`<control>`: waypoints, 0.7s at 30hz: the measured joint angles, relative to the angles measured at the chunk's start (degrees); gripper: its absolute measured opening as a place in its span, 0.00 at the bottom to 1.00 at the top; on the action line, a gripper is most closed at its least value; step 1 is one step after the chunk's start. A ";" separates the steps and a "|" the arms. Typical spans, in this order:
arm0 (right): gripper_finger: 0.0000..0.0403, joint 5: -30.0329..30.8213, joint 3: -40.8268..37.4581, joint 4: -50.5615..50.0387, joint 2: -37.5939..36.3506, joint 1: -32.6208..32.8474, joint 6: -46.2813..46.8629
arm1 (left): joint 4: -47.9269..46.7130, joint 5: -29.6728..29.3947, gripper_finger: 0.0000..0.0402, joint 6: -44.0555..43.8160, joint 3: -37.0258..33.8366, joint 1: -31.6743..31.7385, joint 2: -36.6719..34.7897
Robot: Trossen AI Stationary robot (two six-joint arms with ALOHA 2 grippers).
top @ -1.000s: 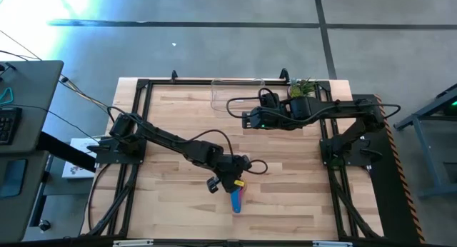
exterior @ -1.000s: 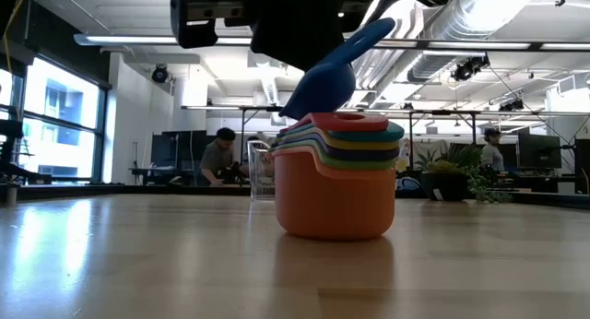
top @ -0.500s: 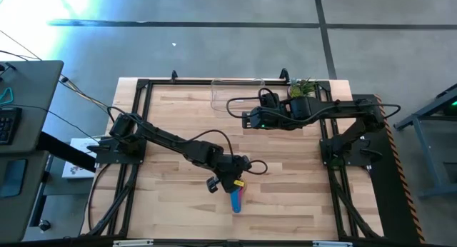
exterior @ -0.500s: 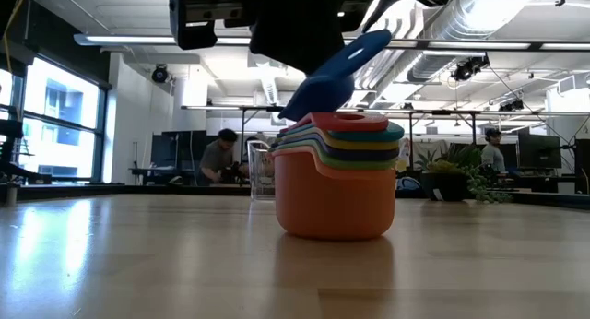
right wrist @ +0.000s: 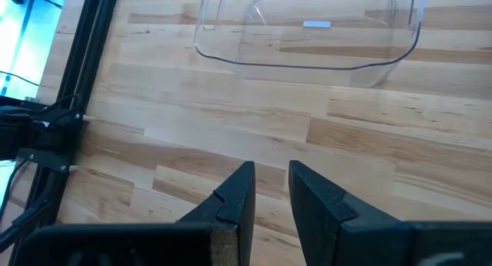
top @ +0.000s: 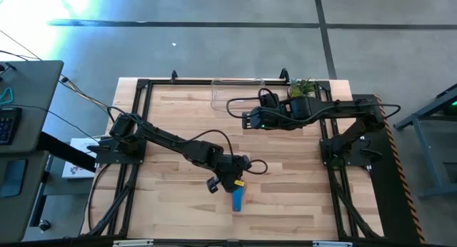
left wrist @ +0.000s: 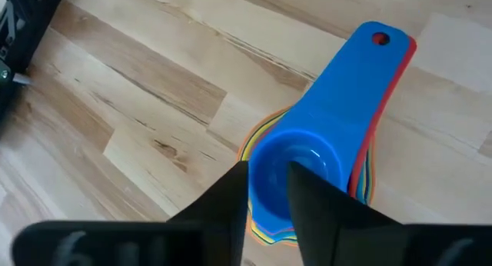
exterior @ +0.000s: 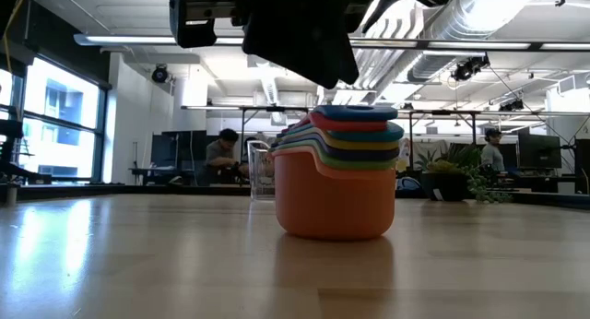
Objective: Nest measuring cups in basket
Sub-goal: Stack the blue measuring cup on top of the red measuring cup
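A: Entry, left arm. Where is the left gripper [left wrist: 267, 172]?

B: Over the stack of measuring cups [exterior: 336, 194], near the front edge of the table [exterior: 138, 264]. In the low view its dark body hangs just above the stack and does not touch it.

A: Fingers?

B: A little apart, pinching nothing. In the left wrist view the blue cup [left wrist: 304, 154] shows through the gap between them, farther off.

A: The blue cup's position?

B: Topmost in the stack, lying level, bowl seated inside the coral-red one. Its handle lines up over the handles below; rims of other colours peek out around it. The orange cup [exterior: 334, 208] is outermost and stands on the wood.

A: So the stack is where, against the basket [right wrist: 307, 47]?

B: Well apart. The stack stands on the bare table at the front; the clear basket sits at the far edge, beside the small potted plant [top: 303, 86].

A: Right arm?

B: Waiting. The right gripper [right wrist: 271, 174] hovers above the table just short of the basket, pointed towards it. Fingers stand slightly apart with only wood showing between them.

A: Background?

B: Two people at desks in the room behind, low view only.
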 joint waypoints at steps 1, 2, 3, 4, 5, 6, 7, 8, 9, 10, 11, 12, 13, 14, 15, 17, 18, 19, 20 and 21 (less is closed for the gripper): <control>0.18 0.00 0.00 0.00 0.00 -0.01 0.01 | 0.00 -0.33 0.22 -0.18 0.00 0.00 0.00; 0.18 0.00 0.00 0.00 0.00 0.00 0.00 | 0.05 -0.77 0.23 -0.99 0.00 0.00 0.00; 0.18 0.00 0.00 0.00 0.00 -0.01 0.00 | 0.25 -1.46 0.23 -2.28 0.00 0.00 0.00; 0.18 0.00 0.00 0.00 0.00 -0.01 0.00 | 0.40 -2.52 0.23 -3.86 0.00 0.00 0.00; 0.18 -0.10 0.00 0.00 0.00 -0.01 0.00 | 0.46 -3.86 0.23 -5.33 0.00 0.00 -0.03; 0.18 -0.45 0.00 0.00 0.00 -0.01 0.00 | 0.41 -5.46 0.23 -6.64 0.00 0.00 -0.07; 0.18 -1.09 0.00 0.00 0.00 -0.01 -0.30 | 0.39 -7.09 0.23 -7.99 0.00 0.00 -0.11; 0.18 -1.68 0.00 0.00 0.00 -0.01 -0.40 | 0.32 -8.70 0.23 -9.19 0.00 0.00 -0.15; 0.18 -2.15 0.00 0.00 0.00 0.02 -0.42 | -0.15 -10.12 0.22 -10.21 0.00 0.00 -0.29; 0.18 -2.60 0.00 0.00 0.00 0.12 -0.42 | -1.55 -11.25 0.22 -10.82 0.00 0.00 -0.71; 0.18 -2.62 0.00 -0.03 -0.01 0.28 -0.42 | -2.95 -11.96 0.21 -11.47 -0.02 0.00 -1.11; 0.18 -2.66 0.00 -0.04 -0.02 0.40 -0.42 | -3.36 -12.50 0.20 -12.16 0.03 0.04 -1.40; 0.18 -2.67 0.00 -0.04 -0.04 0.59 -0.42 | -4.06 -13.01 0.20 -13.03 0.11 0.04 -1.75; 0.18 -2.67 0.00 -0.10 -0.18 0.79 -0.42 | -6.07 -13.17 0.19 -13.97 0.05 0.04 -2.25; 0.18 -2.70 0.00 -0.37 -0.39 1.08 -0.42 | -7.77 -13.15 0.19 -15.00 0.00 0.04 -2.58; 0.18 -2.60 0.02 -0.83 -0.77 1.82 -0.42 | -8.73 -12.91 0.18 -16.56 0.00 0.02 -3.53; 0.18 -2.58 0.02 -1.17 -0.85 2.24 -0.42 | -10.67 -12.88 0.18 -17.17 0.00 0.02 -4.33; 0.18 -2.58 0.02 -1.54 -0.87 2.67 -0.42 | -11.72 -12.90 0.18 -17.88 0.00 -0.01 -5.12; 0.18 -2.58 0.02 -2.13 -0.87 3.23 -0.39 | -11.80 -12.91 0.17 -18.56 0.04 -0.02 -5.88; 0.18 -2.60 0.02 -2.97 -0.87 3.66 -0.20 | -12.95 -12.89 0.17 -19.48 0.07 -0.04 -6.71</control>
